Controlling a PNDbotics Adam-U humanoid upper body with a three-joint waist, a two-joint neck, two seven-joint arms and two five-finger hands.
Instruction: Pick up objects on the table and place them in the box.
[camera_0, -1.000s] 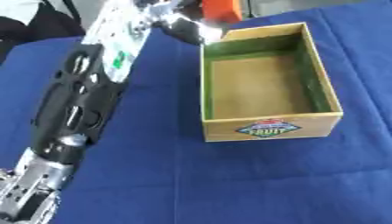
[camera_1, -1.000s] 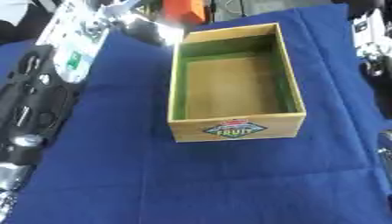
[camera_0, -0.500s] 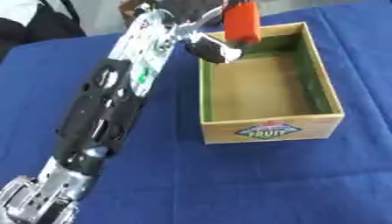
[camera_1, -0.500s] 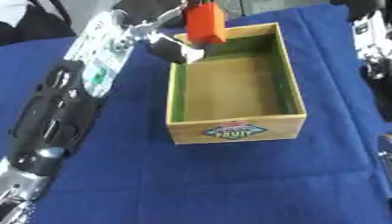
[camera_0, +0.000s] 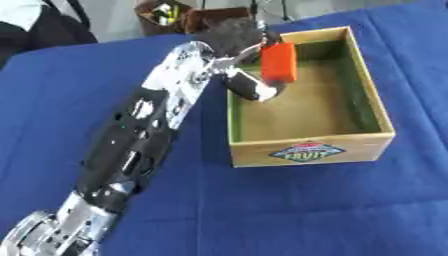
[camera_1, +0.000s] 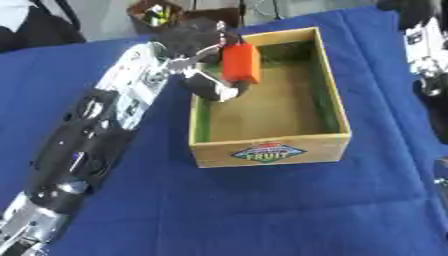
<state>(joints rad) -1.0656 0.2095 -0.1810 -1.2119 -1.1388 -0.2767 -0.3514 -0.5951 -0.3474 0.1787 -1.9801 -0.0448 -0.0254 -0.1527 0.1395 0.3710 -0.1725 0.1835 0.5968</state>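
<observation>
The left arm (camera_0: 140, 145) reaches from the lower left corner diagonally up across the blue tablecloth (camera_0: 289, 210) to the near-left corner of the far end of the wooden box (camera_0: 306, 150). Its left hand (camera_0: 238, 45) sits at the box's far left rim, fingers curled round an orange block (camera_0: 279, 62), which it holds upright above the box's interior, just inside the left wall. The block hangs clear of the box floor, as far as the blurred view lets one judge. A pale finger or thumb (camera_0: 254, 89) points down past the block's lower edge, over the left wall.

The box is open-topped, with green inner walls, a bare brown floor and a "FRUIT" label (camera_1: 262, 153) on its near face. Nothing else shows inside it.

The right arm (camera_1: 427, 50) shows only as a black and white stretch at the right edge of the right eye view; its hand cannot be made out there.

Beyond the table's far edge stands a brown container (camera_0: 166, 12) with small things in it.
</observation>
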